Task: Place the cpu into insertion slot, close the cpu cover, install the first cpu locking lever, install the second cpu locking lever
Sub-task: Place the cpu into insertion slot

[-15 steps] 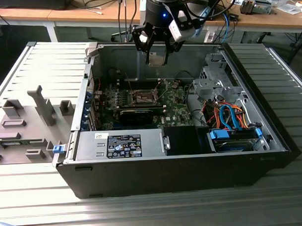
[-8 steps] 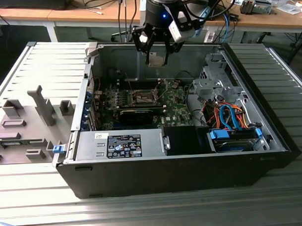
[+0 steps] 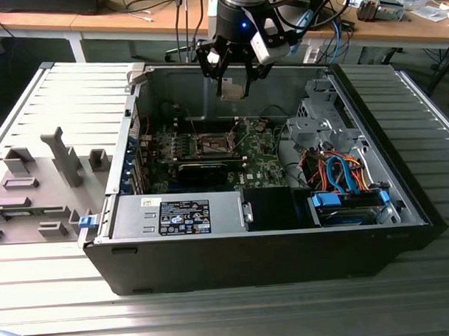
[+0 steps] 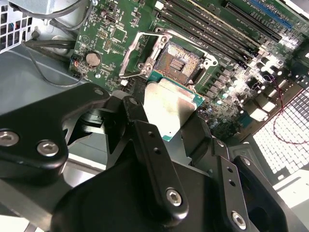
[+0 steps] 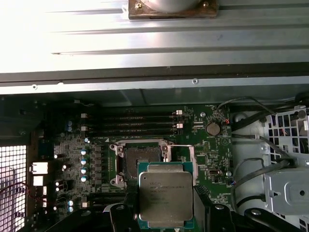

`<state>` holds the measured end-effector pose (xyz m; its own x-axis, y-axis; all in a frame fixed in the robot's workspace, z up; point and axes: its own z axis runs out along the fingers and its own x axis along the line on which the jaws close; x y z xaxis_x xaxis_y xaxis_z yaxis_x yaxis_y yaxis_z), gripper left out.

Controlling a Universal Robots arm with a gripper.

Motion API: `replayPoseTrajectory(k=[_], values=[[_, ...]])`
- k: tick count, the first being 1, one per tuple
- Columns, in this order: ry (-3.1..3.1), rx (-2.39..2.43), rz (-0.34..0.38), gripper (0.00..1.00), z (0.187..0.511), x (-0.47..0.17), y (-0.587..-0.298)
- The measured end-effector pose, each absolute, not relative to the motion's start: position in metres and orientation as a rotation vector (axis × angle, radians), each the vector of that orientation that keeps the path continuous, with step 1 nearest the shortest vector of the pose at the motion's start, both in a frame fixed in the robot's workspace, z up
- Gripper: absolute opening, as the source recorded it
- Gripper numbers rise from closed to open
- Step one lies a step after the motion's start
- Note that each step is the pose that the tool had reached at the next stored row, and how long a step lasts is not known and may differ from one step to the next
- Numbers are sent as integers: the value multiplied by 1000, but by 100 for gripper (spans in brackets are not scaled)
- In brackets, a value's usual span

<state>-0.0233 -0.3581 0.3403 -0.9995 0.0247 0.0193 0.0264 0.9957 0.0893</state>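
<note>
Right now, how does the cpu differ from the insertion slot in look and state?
The cpu has a pale silver face; the insertion slot has a dark centre inside a metal rim. The cpu hangs in the pincer, above the green board; the insertion slot sits on it, uncovered and empty. Both are square.

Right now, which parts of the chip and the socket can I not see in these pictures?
The chip: second wrist view, one side hidden by a gripper finger.
The socket: first wrist view, part of it covered by the chip.
The pins inside the socket: exterior view, too small to make out.
</note>
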Motion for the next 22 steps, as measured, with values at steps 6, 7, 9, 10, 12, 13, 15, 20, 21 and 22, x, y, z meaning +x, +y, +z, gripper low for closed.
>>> replayPoseTrajectory(k=[6, 7, 9, 10, 12, 13, 15, 20, 21, 22], values=[[-3120, -40, -140, 54, 339, -23, -358], [-3120, -40, -140, 54, 339, -23, -358], [-3120, -40, -140, 54, 338, -23, -358], [-3120, -40, -140, 54, 338, -23, -358], [-3120, -40, -140, 54, 338, -23, -358], [-3120, -40, -140, 54, 338, -23, -358], [-3120, -40, -140, 54, 337, -23, -358], [-3120, -40, -140, 54, 336, -23, -358], [-3120, -40, -140, 54, 336, -23, -358], [-3120, -40, -140, 54, 336, -23, -358]])
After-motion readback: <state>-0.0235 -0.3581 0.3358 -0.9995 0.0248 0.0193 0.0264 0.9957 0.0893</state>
